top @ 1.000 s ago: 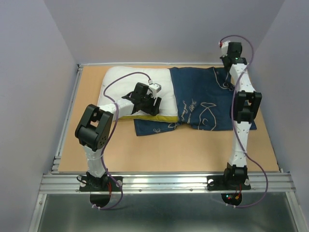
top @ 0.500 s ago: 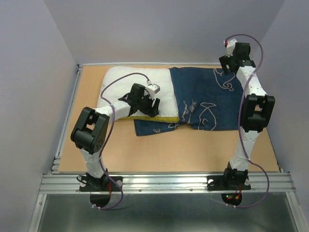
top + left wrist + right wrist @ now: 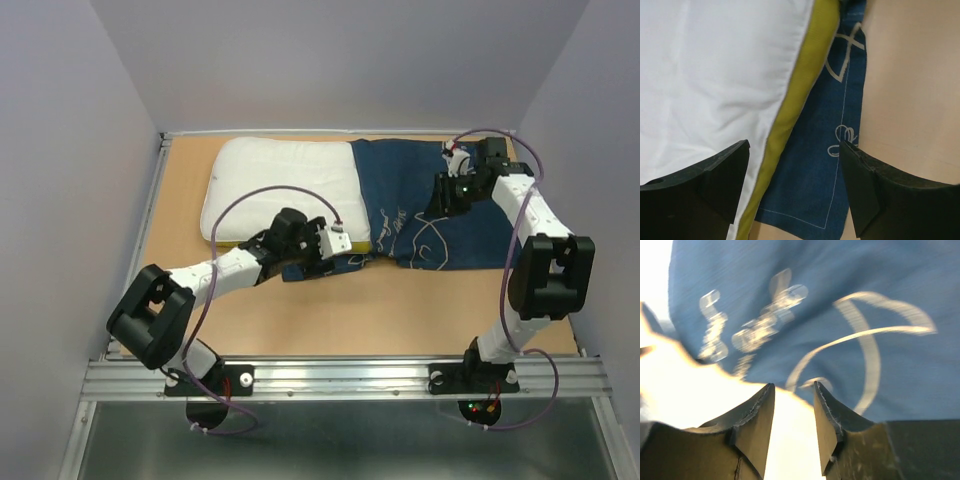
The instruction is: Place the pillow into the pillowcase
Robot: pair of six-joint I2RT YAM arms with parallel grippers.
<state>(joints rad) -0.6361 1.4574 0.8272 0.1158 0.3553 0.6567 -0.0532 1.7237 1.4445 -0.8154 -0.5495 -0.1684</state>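
Note:
The white pillow [image 3: 280,180] lies at the far left of the table, and its yellow band [image 3: 805,75] runs along its near edge. The navy pillowcase [image 3: 425,210] with white fish drawings lies flat to its right, covering the pillow's right end. My left gripper [image 3: 335,258] is open and empty, low over the pillowcase's near-left corner [image 3: 815,165] beside the yellow band; it also shows in the left wrist view [image 3: 794,147]. My right gripper [image 3: 442,195] hovers over the pillowcase's middle. In the blurred right wrist view its jaws [image 3: 793,386] stand a little apart with nothing between them.
The wooden table [image 3: 400,310] has a metal rail [image 3: 135,270] along its left edge and a grey wall behind. The right arm's elbow [image 3: 550,275] hangs over the table's right side.
My left gripper has come off the top of the pillow and moved nearer, to the pillowcase's near-left corner. My right gripper has swung down from the far right corner to over the pillowcase.

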